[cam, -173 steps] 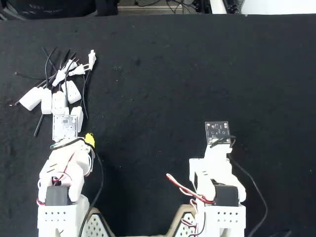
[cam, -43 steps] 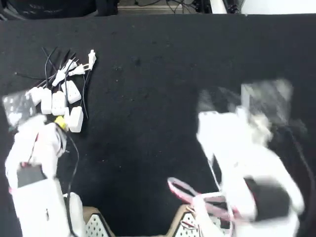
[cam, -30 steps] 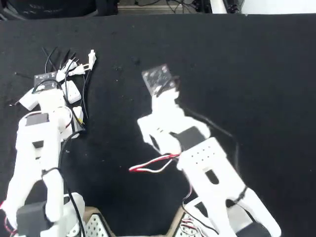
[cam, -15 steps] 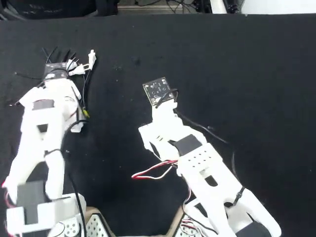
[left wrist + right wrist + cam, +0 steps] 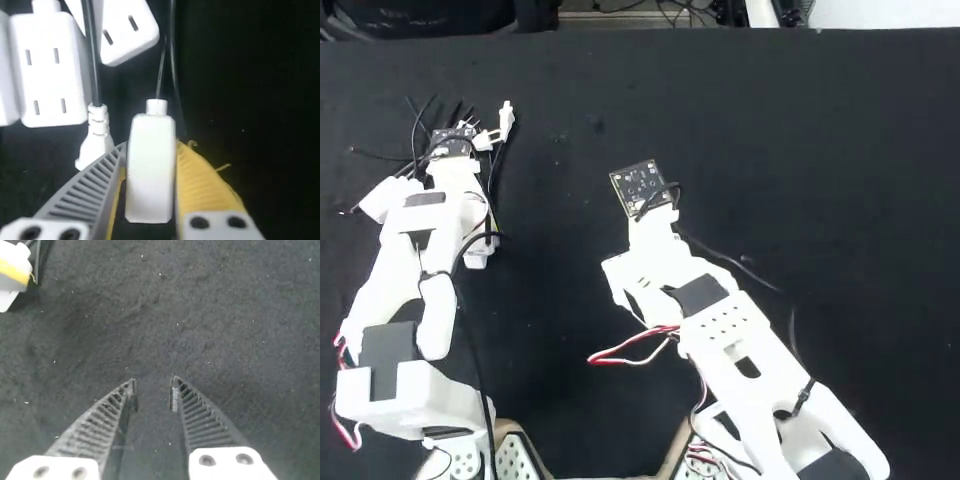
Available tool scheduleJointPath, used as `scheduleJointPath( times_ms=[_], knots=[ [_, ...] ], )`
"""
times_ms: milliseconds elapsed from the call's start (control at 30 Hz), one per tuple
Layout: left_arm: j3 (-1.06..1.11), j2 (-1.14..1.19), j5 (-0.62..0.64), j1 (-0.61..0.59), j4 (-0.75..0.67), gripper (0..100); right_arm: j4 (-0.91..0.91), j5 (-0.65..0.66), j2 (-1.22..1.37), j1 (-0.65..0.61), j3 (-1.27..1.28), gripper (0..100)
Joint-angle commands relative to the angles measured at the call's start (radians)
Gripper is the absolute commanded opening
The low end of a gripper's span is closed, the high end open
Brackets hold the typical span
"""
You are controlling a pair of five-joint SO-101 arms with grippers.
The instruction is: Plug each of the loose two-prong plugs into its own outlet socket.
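Several white outlet sockets and two-prong plugs with black cords lie in a heap at the far left of the black table. My left gripper is over this heap, its grey and yellow fingers pressed against both sides of a white outlet socket whose cord runs away from me. Close by lie an outlet socket, a second socket and a plug. My right gripper is open over bare table near the middle, with nothing between its fingers.
One loose plug lies at the heap's far right corner, and a socket sits beside the left arm. The right arm stretches diagonally across the table's middle. A white and yellow part of the left arm shows in the right wrist view.
Both arms have left their folded rest at the near edge. The left arm has swung out over the heap and edged farther in; the right arm has swung to the table's middle and stopped.
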Motion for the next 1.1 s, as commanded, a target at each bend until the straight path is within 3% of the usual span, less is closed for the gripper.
scheduleJointPath(
  times_ms=[0, 167, 300, 433, 567, 667, 833, 1067],
  knots=[
    [0.028, -0.133, 0.002, 0.048, 0.075, 4, -0.025, 0.000, 0.001, -0.008, -0.012, 10.8],
    [0.113, -0.374, 0.032, 0.159, 0.169, 3, -0.025, 0.000, 0.001, 0.006, -0.012, 10.7],
    [0.237, -0.611, 0.031, 0.242, 0.161, 3, -0.026, -0.008, 0.001, 0.114, -0.030, 10.6],
    [0.398, -0.807, 0.029, 0.285, 0.044, 3, -0.049, -0.011, 0.001, 0.213, -0.042, 10.6],
    [0.561, -0.937, 0.029, 0.355, -0.094, 3, -0.087, -0.011, 0.007, 0.232, -0.036, 10.6],
    [0.636, -0.957, 0.029, 0.407, -0.180, 5, -0.091, -0.011, 0.007, 0.232, -0.028, 10.6],
    [0.679, -0.881, 0.031, 0.423, -0.255, 21, -0.092, -0.011, 0.007, 0.227, -0.021, 10.6],
    [0.550, -0.629, 0.029, 0.377, -0.227, 22, -0.092, -0.011, 0.007, 0.227, -0.016, 10.6]
  ],
)
